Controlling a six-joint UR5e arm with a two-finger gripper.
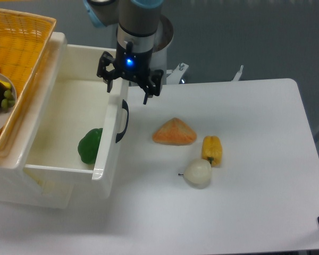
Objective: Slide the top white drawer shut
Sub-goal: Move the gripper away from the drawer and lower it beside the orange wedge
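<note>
- White, matte and smooth, the table fills most of the fixed camera view; a grey-blue wall or floor lies behind its far edge, and a small dark object sits at the table's near right corner.
- The top white drawer stands pulled out at the left side of the table, its glossy front panel facing right with the black curved handle on it.
- Inside the drawer, against the front panel near its near end, lies a green pepper.
- Left of the drawer, over its back, rests an orange woven basket, with a plate of dark and green fruit partly visible inside it.
- Right of the drawer, well apart from the handle, lie an orange wedge-shaped piece, a yellow pepper and a white pear-like fruit, the last two touching.
- The arm comes down from the top, blue light glowing on its wrist; the gripper hangs over the far end of the drawer's front panel, fingers spread on either side of it, grasping nothing.
</note>
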